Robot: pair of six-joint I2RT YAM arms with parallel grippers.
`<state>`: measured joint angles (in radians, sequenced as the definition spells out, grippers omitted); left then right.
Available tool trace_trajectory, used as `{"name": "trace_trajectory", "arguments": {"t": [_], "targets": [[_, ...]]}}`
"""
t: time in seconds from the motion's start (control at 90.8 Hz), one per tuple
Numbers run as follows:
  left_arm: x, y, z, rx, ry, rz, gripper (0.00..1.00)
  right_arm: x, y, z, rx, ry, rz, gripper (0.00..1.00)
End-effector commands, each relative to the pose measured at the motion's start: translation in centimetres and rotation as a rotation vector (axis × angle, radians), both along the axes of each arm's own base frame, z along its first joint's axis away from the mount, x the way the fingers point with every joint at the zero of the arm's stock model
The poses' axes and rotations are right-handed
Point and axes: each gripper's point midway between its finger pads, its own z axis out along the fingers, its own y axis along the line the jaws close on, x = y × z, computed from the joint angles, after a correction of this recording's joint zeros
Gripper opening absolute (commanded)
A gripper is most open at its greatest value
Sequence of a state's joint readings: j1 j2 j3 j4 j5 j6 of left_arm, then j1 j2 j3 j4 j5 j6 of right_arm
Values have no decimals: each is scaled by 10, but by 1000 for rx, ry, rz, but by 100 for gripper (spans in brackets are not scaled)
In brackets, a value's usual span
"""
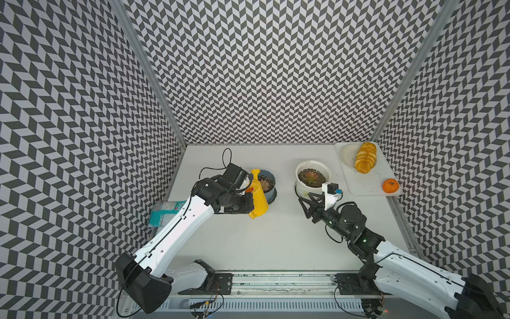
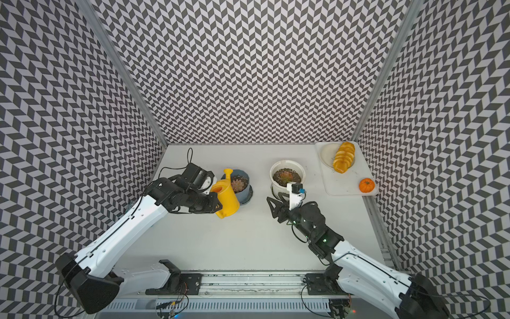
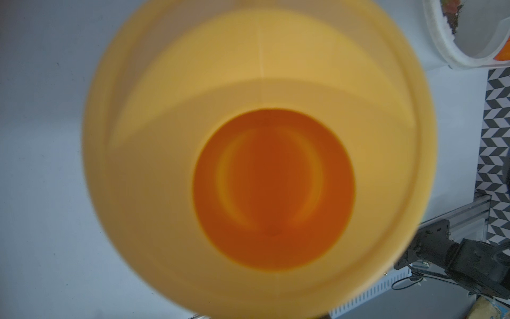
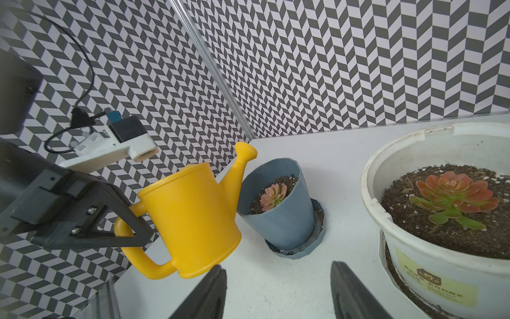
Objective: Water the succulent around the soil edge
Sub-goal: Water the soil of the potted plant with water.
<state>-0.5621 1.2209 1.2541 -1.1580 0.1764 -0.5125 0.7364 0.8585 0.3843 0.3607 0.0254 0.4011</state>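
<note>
Succulent [image 4: 273, 195] in blue-grey pot sits at ten o'clock on white table [image 1: 248, 243], chevron walls around; left gripper [image 4: 129, 218] clamps yellow watering can [image 4: 190, 218] handle, right gripper [image 4: 278, 292] half-open, empty

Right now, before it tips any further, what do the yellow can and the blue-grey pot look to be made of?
The watering can looks like moulded plastic: one even yellow, smooth with a soft sheen, and a thin seam line inside in the left wrist view. The left tool holds its handle. The blue-grey pot also looks like plastic, matte, with flat facets and a thin rim; glazed ceramic seems unlikely.
</note>
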Motion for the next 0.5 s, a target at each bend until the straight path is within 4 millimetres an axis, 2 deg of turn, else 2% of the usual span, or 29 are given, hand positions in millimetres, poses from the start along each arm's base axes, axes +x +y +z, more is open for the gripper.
{"name": "trace_trajectory", "arguments": {"t": [0.0,0.264,0.485], "targets": [[-1,11,-3,36,-31,5,0,0,2,21,36,-46,12,64],[-3,23,-8,90,-45,12,0,0,3,20,34,-45,16,64],[-9,23,-16,92,-29,-14,0,0,4,19,31,-45,15,64]]}}
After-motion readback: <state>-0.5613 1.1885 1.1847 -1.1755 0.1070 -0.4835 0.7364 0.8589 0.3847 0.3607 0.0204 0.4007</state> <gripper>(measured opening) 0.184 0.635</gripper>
